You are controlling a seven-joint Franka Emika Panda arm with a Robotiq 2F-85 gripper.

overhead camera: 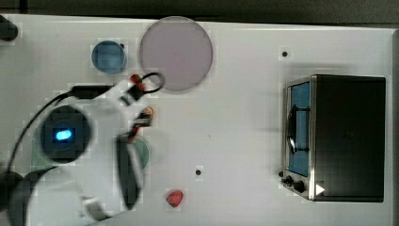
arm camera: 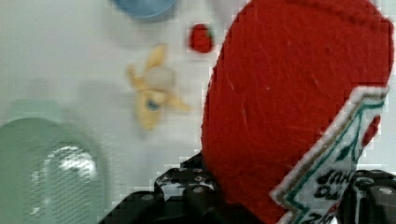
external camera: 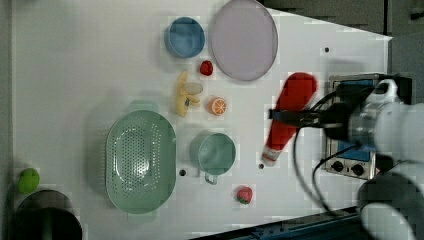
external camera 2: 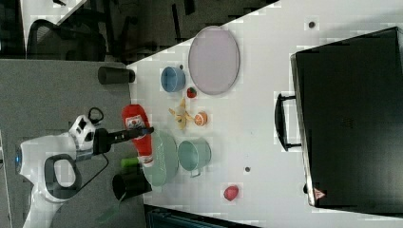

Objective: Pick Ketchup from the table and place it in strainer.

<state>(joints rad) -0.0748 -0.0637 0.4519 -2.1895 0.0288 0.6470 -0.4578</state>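
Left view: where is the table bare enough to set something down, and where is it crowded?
Bare: the wide strip left of the strainer and blue bowl. Crowded: around the banana, orange slice, green cup and purple plate, beside the gripper-held Ketchup.

Ketchup [external camera: 291,112]: red, white-capped, lifted off table | strainer [external camera: 140,161]: pale green, perforated, empty, on table
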